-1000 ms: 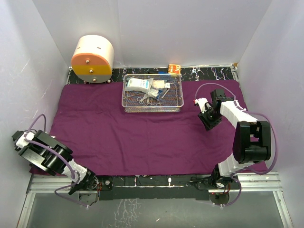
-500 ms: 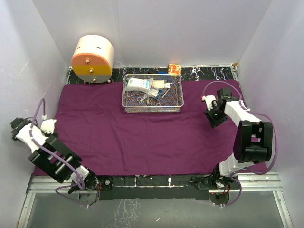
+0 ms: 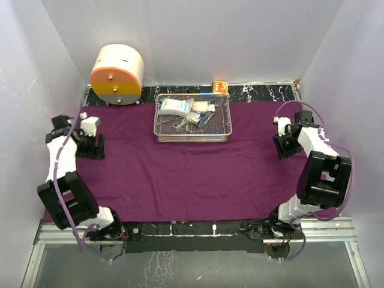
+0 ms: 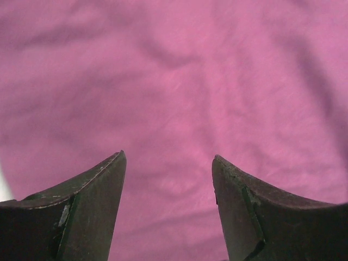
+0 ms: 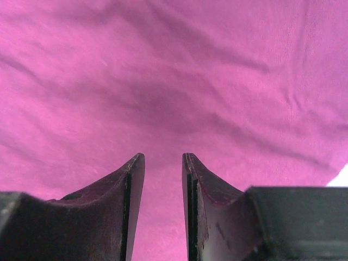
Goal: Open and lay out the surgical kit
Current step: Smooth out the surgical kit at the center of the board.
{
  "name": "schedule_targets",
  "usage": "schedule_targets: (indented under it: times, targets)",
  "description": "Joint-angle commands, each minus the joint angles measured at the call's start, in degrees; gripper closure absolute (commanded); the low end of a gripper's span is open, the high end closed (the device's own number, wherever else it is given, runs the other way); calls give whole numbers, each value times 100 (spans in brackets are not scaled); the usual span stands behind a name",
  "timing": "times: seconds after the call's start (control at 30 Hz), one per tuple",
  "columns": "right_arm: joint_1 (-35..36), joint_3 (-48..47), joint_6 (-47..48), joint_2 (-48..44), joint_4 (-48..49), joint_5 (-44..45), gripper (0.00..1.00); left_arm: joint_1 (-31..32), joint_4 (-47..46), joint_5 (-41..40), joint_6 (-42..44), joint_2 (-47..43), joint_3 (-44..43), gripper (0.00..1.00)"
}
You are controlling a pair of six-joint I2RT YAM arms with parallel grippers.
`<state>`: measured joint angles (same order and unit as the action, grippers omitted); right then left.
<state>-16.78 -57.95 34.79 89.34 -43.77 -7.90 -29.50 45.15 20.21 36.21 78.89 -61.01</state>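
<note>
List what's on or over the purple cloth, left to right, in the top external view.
left gripper → wire-mesh tray → right gripper

Top camera: high, near edge, looking down. Wrist cameras: close over purple cloth [image 4: 179, 81], shared with top.

Bright, even light; soft shadows
</note>
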Motion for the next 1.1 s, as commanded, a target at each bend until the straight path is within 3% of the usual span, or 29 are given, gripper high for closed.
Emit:
schedule_targets:
  times: [0.0, 0.2, 0.73, 0.93, 1.07]
  targets:
    - [245, -419, -295, -84, 259, -871, 67, 1103, -770, 169, -1071, 424, -220, 36]
    - [412, 372, -83, -14, 803, 14, 68, 1594, -1370, -518, -863, 931, 367, 35]
    - [342, 1532, 506, -442, 464, 1004, 69, 1581, -1728, -2104, 168, 222, 2569, 34]
    - [342, 1540, 643, -636, 4, 1035, 69, 1579, -1627, -2244, 223, 182, 2391, 34]
    - [387, 901, 490, -718, -313, 233, 69, 1585, -1222, -1608, -69, 255, 1606, 33]
